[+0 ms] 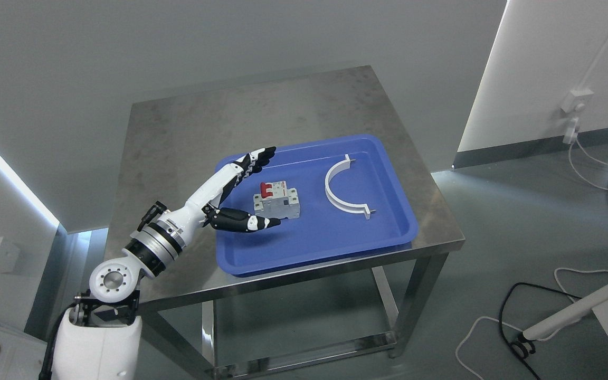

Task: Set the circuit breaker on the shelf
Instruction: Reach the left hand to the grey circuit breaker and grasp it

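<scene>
Left hand (240, 192) is over the blue tray's (335, 243) left side, fingers spread wide and holding nothing — thumb just beside the circuit breaker (276, 200). Breaker lies left of the tray's middle, white curved bracket (342, 187) toward its right edge.

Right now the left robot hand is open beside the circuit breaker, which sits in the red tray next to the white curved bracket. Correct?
Not quite: the tray is blue, not red; only the switch levers on the circuit breaker are red. The head view shows it. The rest holds: the left robot hand is open beside the breaker, and the white curved bracket lies next to it.
</scene>
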### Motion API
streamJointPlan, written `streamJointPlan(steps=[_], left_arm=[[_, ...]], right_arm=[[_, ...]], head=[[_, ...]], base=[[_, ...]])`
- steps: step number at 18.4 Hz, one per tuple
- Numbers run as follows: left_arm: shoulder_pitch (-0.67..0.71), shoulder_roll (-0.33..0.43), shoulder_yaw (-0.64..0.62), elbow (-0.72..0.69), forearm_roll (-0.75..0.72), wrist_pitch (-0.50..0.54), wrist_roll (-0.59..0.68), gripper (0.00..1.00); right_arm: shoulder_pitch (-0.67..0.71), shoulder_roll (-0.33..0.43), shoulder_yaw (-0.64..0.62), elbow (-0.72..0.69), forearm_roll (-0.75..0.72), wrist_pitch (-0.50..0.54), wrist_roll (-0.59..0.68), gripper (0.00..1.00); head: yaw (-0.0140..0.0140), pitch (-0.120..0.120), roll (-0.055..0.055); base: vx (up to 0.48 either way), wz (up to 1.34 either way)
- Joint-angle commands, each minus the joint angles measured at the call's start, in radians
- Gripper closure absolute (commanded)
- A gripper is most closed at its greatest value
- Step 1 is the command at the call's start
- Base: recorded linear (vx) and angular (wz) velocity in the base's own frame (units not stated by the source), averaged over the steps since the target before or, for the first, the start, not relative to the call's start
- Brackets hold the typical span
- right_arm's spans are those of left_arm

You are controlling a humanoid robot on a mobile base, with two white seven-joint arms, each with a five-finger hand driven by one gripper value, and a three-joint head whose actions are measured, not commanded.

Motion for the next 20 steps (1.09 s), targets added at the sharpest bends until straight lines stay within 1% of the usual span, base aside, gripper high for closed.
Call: streamJointPlan(steps=[1,4,7,11,15,16,17,18,19,20], left_arm=[[-0.049,0.078,-0.068,0.048,-0.136,0.006,-0.04,0.09],[-0.063,0.046,-0.062,0.081,-0.243,0.004,-0.039,0.11],[-0.062,0.009,-0.058,0.096,-0.308,0.003,-0.04,0.18],[-0.066,-0.052,-0.051,0.099,-0.322,-0.002,-0.043,0.4],[-0.079,-0.094,-0.022,0.113,-0.325,-0.022,-0.042,0.57],[-0.082,-0.101,-0.006,0.114,-0.325,-0.039,-0.04,0.65],[-0.083,-0.117,0.023,0.119,-0.325,-0.083,-0.04,0.79],[-0.083,-0.134,0.048,0.128,-0.325,-0.121,-0.04,0.89],[-0.083,-0.147,0.073,0.137,-0.325,-0.155,-0.042,0.95],[-0.083,-0.147,0.094,0.148,-0.325,-0.177,-0.042,0.96]], right_arm=[[0.018,-0.017,0.0,0.0,0.0,-0.042,0.004,0.0],[0.018,-0.017,0.0,0.0,0.0,-0.042,0.004,0.0],[0.018,-0.017,0.0,0.0,0.0,-0.042,0.004,0.0],[0.018,-0.017,0.0,0.0,0.0,-0.042,0.004,0.0],[0.018,-0.017,0.0,0.0,0.0,-0.042,0.004,0.0],[0.018,-0.017,0.0,0.0,0.0,-0.042,0.004,0.0],[0.018,-0.017,0.0,0.0,0.0,-0.042,0.004,0.0],[0.018,-0.017,0.0,0.0,0.0,-0.042,0.004,0.0],[0.018,-0.017,0.0,0.0,0.0,-0.042,0.003,0.0],[0.018,-0.017,0.0,0.0,0.0,-0.042,0.004,0.0]], head=[[0.0,0.0,0.0],[0.0,0.0,0.0],[0.0,0.0,0.0],[0.0,0.0,0.0],[0.0,0.0,0.0],[0.0,0.0,0.0],[0.0,0.0,0.0],[0.0,0.0,0.0],[0.0,0.0,0.0],[0.0,0.0,0.0]], base=[[0.0,0.0],[0.0,0.0],[0.0,0.0],[0.0,0.0],[0.0,0.0],[0.0,0.0],[0.0,0.0],[0.0,0.0],[0.0,0.0],[0.0,0.0]])
